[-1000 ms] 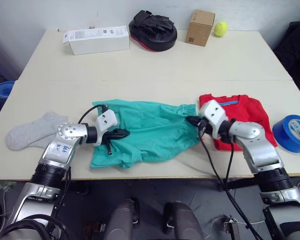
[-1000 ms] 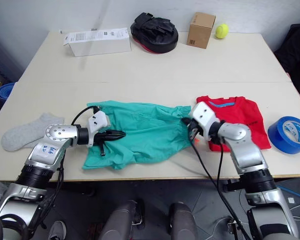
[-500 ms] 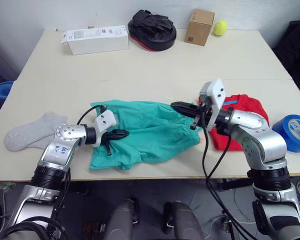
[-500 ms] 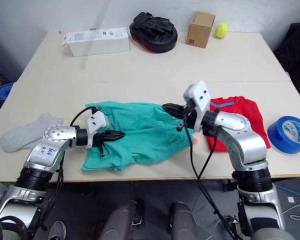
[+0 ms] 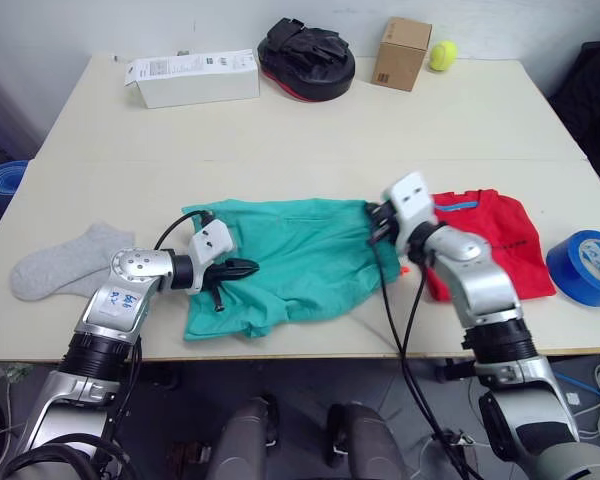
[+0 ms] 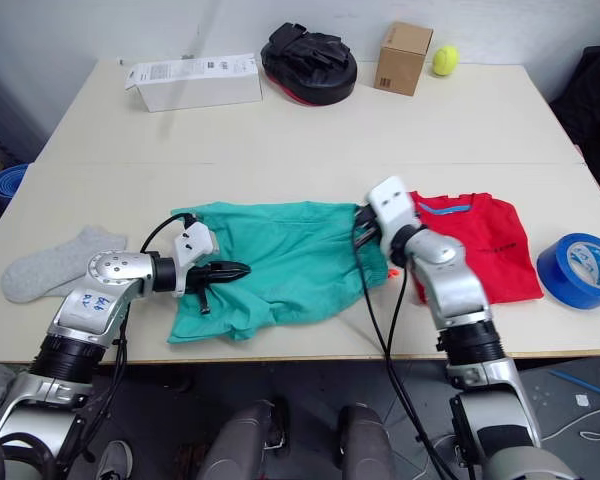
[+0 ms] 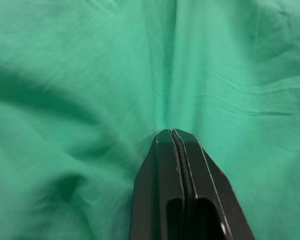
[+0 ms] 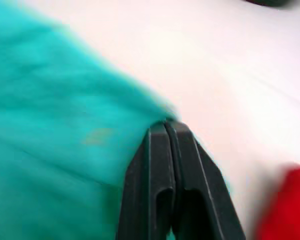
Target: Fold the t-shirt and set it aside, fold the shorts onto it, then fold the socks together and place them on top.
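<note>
The shorts (image 5: pixel 290 262) lie spread across the near middle of the table (image 5: pixel 280 130), with a leg end reaching toward the front edge on the robot's left. The left gripper (image 5: pixel 248 267) lies low over the left part of the shorts, its fingers (image 7: pixel 172 165) pressed together with a ridge of the green cloth gathered right at their tips, so it appears to pinch the fabric. The right gripper (image 5: pixel 376 224) sits at the right end of the shorts, at the gathered waist; its fingers (image 8: pixel 165 150) are closed tight against each other at the edge of the green cloth, and it looks to have hold of that edge. A bit of orange-red drawstring (image 5: pixel 406 270) shows just below the right wrist. The t-shirt (image 5: pixel 485 240) lies folded flat to the right of the shorts, partly behind the right arm, its blue neck band facing the far side. The socks (image 5: pixel 65 265) rest at the left end of the table, well apart from the shorts. A roll of blue tape (image 5: pixel 586 267) sits near the right edge beside the t-shirt. Along the far side stand a white box (image 5: pixel 192 78), a black padded mitt (image 5: pixel 306 50), a small cardboard box (image 5: pixel 400 54) and a tennis ball (image 5: pixel 441 56).
</note>
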Motion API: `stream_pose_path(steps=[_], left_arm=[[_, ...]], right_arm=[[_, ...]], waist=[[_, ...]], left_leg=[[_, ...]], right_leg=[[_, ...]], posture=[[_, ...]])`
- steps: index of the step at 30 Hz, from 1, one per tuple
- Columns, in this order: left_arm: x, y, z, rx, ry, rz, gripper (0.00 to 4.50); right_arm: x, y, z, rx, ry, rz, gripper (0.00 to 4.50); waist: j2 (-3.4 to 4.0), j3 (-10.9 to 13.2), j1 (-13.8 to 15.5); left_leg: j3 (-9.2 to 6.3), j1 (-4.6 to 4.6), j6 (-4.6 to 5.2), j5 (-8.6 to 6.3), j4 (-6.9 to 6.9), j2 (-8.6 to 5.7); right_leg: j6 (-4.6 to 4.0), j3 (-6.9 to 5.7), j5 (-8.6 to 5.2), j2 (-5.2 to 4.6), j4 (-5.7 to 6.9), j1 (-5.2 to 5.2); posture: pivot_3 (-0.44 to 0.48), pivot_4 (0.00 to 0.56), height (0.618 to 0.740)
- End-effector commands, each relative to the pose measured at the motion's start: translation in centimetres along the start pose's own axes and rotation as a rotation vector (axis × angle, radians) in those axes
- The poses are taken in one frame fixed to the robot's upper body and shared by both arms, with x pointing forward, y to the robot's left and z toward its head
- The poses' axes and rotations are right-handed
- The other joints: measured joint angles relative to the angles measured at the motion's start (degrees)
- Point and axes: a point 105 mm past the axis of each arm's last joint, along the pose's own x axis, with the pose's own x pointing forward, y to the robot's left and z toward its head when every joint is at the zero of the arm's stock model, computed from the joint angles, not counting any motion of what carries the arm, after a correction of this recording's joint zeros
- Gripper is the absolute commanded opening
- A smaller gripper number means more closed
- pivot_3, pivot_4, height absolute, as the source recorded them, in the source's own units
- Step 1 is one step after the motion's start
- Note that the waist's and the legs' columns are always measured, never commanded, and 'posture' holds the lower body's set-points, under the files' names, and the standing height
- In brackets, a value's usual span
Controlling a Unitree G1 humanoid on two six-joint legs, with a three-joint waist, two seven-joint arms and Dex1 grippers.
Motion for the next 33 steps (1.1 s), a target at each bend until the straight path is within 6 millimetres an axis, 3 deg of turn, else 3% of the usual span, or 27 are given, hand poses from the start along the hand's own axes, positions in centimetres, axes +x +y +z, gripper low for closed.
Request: stream_pose_path(steps=[1,3,5,8,10,13,17,20,28,30,33], left_arm=[[-0.3,-0.2,-0.4,-0.003,0.012,0.002,0.01],[-0.2,-0.2,-0.3,-0.003,0.010,0.002,0.01],[-0.2,-0.1,-0.1,-0.002,0.002,0.007,0.01],[-0.4,0.2,0.4,-0.012,-0.019,0.015,0.01],[-0.5,0.3,0.5,-0.012,-0.020,0.018,0.01],[-0.5,0.2,0.4,-0.011,-0.017,0.016,0.01],[-0.4,0.0,0.4,-0.008,-0.019,0.014,0.01],[-0.5,-0.1,0.6,-0.009,-0.022,0.012,0.01],[-0.9,-0.3,0.8,0.005,-0.021,0.007,0.01],[-1.2,-0.5,1.6,0.015,-0.044,0.001,0.01],[-1.6,-1.8,6.9,-0.033,-0.232,-0.062,0.01]], right_arm=[[0.1,-1.6,-0.5,0.113,0.021,-0.053,0.00],[0.2,-1.5,-0.1,0.097,0.009,-0.049,0.00],[0.1,-0.7,2.0,0.101,-0.088,0.002,0.00],[-2.1,2.6,7.0,0.155,-0.308,0.241,0.00],[-4.5,5.5,8.3,0.109,-0.338,0.434,0.00],[-6.3,7.8,6.7,0.007,-0.238,0.558,0.00],[-6.7,9.4,2.1,-0.069,-0.076,0.599,0.00],[-5.6,9.1,-1.1,-0.177,0.034,0.524,0.00],[-3.5,6.3,-5.1,-0.193,0.186,0.325,0.00],[-3.5,5.8,-5.5,-0.178,0.199,0.310,0.00],[-3.9,6.5,-5.3,-0.115,0.192,0.350,0.00]], waist=[[0.00,0.00,-0.19],[0.01,0.00,-0.64],[0.02,0.01,-1.21],[0.10,0.06,-1.45],[0.11,0.06,-1.35],[0.00,0.00,-0.92],[-0.03,-0.02,-0.77],[-0.03,-0.01,-1.14],[-0.03,-0.01,-1.17],[-0.03,-0.02,-1.16],[-0.06,-0.01,-0.80]], left_leg=[[0.00,0.01,0.00,0.00,-0.04,0.00],[0.01,0.04,-0.03,0.04,-0.17,0.00],[0.02,0.05,-0.03,0.08,-0.25,0.00],[0.03,0.04,0.23,0.24,-0.29,0.00],[0.02,0.04,0.24,0.24,-0.31,0.02],[-0.16,0.06,0.27,0.15,-0.32,0.04],[-0.11,0.01,0.26,-0.22,-0.33,0.01],[0.03,0.00,0.30,-0.18,-0.31,-0.03],[0.06,0.01,0.00,0.02,-0.33,0.01],[0.05,0.02,0.00,0.01,-0.32,0.00],[0.03,0.01,0.01,0.02,-0.30,0.01]], right_leg=[[0.00,0.00,0.00,0.00,0.00,-0.01],[0.00,-0.01,0.00,0.01,0.00,-0.03],[0.00,-0.02,0.00,0.02,0.01,-0.05],[0.00,-0.03,0.00,0.04,0.02,-0.08],[0.00,-0.03,0.00,0.05,0.03,-0.09],[0.02,-0.14,0.01,0.05,0.02,-0.03],[0.07,-0.13,0.04,0.03,-0.41,0.09],[0.08,-0.04,0.05,-0.01,-0.42,0.05],[0.07,-0.07,0.10,0.01,-0.38,0.00],[0.07,-0.07,0.10,0.00,-0.40,0.03],[0.07,-0.07,0.12,-0.01,-0.40,0.05]], posture=[[0.000,0.150,0.740],[0.000,0.150,0.740],[0.000,0.150,0.740],[0.000,0.150,0.740],[0.000,0.150,0.740],[0.000,0.150,0.740],[0.000,0.150,0.740],[0.000,0.150,0.740],[0.000,0.150,0.740],[0.000,0.150,0.740],[0.000,0.150,0.740]])
